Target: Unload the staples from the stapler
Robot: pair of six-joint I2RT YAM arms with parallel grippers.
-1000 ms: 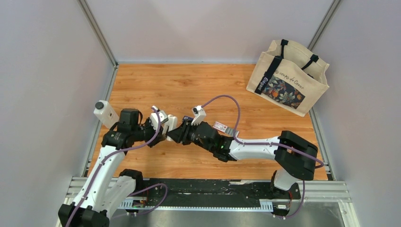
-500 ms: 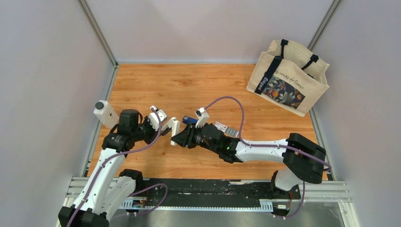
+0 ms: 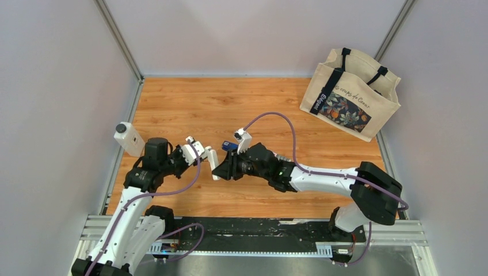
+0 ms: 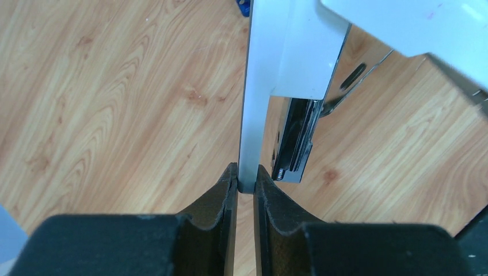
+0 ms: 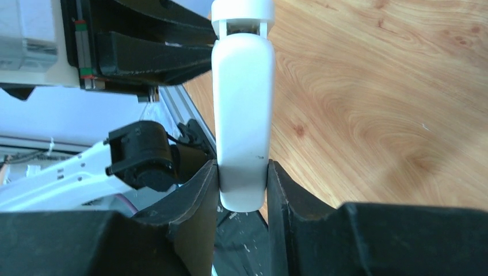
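The small blue box (image 3: 229, 146) lies on the wooden table just behind my right wrist. Its edge also shows at the top of the left wrist view (image 4: 244, 7). Neither gripper touches it. Both grippers hold one white hinged object above the table. My left gripper (image 4: 246, 184) is shut on its flat white plate (image 4: 256, 115). A chrome channel with a black rail (image 4: 293, 144) hangs beside the plate. My right gripper (image 5: 243, 184) is shut on the white rounded stick (image 5: 241, 103). In the top view the grippers meet at the white object (image 3: 213, 161).
A beige tote bag (image 3: 350, 95) stands at the back right. A white bottle with a black cap sits at the left table edge. The metal rail (image 3: 253, 227) runs along the near edge. Grey walls close in both sides.
The two grippers have drawn slightly apart and the white object has opened between them. My left wrist has moved down and left. The blue box has come more fully into view behind the right wrist.
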